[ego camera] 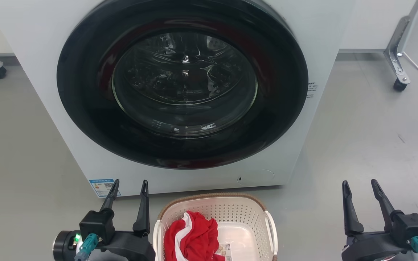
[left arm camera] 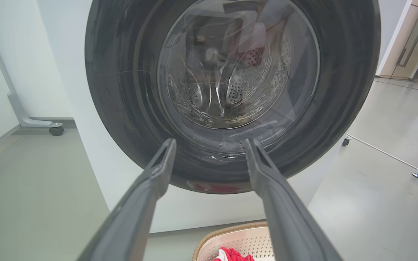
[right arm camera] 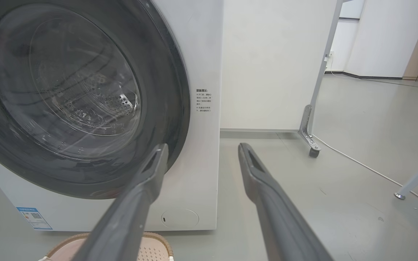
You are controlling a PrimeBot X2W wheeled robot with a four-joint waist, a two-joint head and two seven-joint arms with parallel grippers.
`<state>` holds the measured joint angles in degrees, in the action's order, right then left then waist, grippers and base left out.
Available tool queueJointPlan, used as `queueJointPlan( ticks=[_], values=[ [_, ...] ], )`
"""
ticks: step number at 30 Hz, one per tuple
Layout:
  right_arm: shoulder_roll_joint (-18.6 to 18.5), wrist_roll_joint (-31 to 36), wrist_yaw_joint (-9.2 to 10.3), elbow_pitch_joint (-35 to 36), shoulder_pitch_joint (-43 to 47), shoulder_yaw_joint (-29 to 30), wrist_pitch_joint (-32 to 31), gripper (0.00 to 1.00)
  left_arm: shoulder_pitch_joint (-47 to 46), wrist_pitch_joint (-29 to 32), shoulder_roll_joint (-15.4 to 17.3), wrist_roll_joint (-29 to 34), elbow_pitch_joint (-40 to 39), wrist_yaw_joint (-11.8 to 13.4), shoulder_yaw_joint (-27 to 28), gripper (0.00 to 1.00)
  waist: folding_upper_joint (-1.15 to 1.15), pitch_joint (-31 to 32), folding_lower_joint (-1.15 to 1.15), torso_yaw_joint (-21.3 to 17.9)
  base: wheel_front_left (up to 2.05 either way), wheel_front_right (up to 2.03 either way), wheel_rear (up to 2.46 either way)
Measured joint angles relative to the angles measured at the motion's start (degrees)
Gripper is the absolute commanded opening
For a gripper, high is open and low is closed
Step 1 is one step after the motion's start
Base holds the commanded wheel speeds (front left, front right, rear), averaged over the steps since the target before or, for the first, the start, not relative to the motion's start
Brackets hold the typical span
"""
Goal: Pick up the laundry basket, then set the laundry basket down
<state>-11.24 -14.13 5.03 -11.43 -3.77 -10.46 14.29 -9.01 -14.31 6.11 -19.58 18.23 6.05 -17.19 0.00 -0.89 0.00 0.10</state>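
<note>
We see the laundry basket (ego camera: 230, 212) on the floor (ego camera: 357, 145), near us, right in front of the washing machine (ego camera: 180, 90). A red and white cloth (ego camera: 194, 235) lies inside it. The left gripper (ego camera: 130, 183) is just left of the basket, and the right gripper (ego camera: 360, 183) is well off to its right. Both have their fingers (ego camera: 143, 210) spread apart and hold nothing
</note>
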Motion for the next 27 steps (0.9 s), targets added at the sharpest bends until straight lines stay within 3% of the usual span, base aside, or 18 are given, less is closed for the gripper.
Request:
queueJointPlan(
  ticks=[15, 27],
  values=[
    [0.49, 0.0, -1.03, -0.02, -0.01, 0.32, 0.0, 1.0, 0.0, -0.01, -0.26, 0.44, 0.0, 0.01, 0.12, 1.0, 0.0, -1.03, 0.0, 0.1, 0.0, 0.0, 0.0],
    [1.08, 0.0, -2.03, -0.05, -2.54, 0.0, 0.0, 1.0, -2.42, -0.01, -0.87, 0.76, -1.54, -0.98, -0.33, 1.0, 0.0, -6.75, 0.0, -0.34, 0.0, 0.0, 0.0]
  ],
)
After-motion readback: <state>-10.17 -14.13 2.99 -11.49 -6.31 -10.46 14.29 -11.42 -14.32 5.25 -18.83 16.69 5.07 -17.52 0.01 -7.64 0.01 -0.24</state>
